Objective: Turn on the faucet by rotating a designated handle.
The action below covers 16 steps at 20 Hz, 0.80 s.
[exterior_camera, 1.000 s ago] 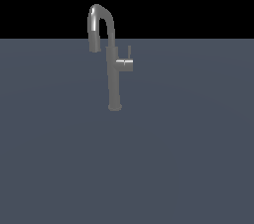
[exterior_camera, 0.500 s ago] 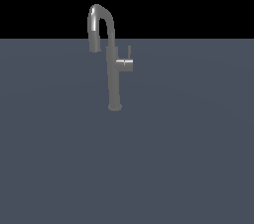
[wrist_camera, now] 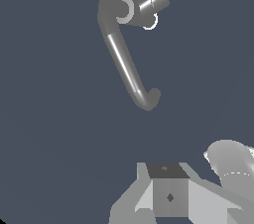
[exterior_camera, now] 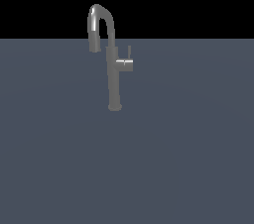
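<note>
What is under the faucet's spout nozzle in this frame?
Below the nozzle of the faucet there is only the flat grey surface; no basin, drain or water shows. The handle sits on the column's other side. The wrist view shows the same bare surface around the faucet.

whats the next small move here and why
Probably bring the gripper toward the handle on the exterior view's right of the faucet. The arm is absent from the exterior view, and in the wrist view the faucet sits well apart from the gripper, untouched.

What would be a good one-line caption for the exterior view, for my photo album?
A tall grey faucet with an arched spout stands alone on a dark surface, its small side handle untouched, no robot in sight.
</note>
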{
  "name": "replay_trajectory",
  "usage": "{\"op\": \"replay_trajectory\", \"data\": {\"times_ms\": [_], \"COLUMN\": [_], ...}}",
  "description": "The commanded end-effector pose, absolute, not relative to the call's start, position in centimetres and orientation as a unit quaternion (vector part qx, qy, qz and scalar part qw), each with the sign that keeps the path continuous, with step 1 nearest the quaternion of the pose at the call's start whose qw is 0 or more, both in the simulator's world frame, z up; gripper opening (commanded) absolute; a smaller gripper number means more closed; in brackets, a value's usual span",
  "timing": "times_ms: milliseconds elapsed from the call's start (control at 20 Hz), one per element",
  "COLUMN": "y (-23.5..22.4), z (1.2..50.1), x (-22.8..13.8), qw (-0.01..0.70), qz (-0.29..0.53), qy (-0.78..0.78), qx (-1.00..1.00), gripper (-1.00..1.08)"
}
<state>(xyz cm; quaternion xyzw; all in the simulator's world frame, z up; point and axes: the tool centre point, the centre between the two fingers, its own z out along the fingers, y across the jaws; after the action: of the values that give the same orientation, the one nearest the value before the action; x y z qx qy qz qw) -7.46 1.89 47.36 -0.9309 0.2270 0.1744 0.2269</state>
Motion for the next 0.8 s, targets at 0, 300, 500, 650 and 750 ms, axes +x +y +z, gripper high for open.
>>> {"op": "replay_trajectory", "data": {"times_ms": [0, 300, 500, 650, 750], "y": [1.7, 1.1, 0.6, 0.2, -0.1], "z": [46.7, 44.6, 42.9, 41.4, 40.4], "x": [-5.9, -2.4, -0.1, 1.6, 2.6], "qw": [0.248, 0.299, 0.332, 0.357, 0.373], "qz": [0.194, 0.243, 0.276, 0.300, 0.316], "qy": [0.248, 0.298, 0.332, 0.357, 0.372], "qx": [-0.916, -0.873, -0.838, -0.810, -0.789], "gripper": [-1.00, -1.00, -1.00, -1.00, -1.00]}}
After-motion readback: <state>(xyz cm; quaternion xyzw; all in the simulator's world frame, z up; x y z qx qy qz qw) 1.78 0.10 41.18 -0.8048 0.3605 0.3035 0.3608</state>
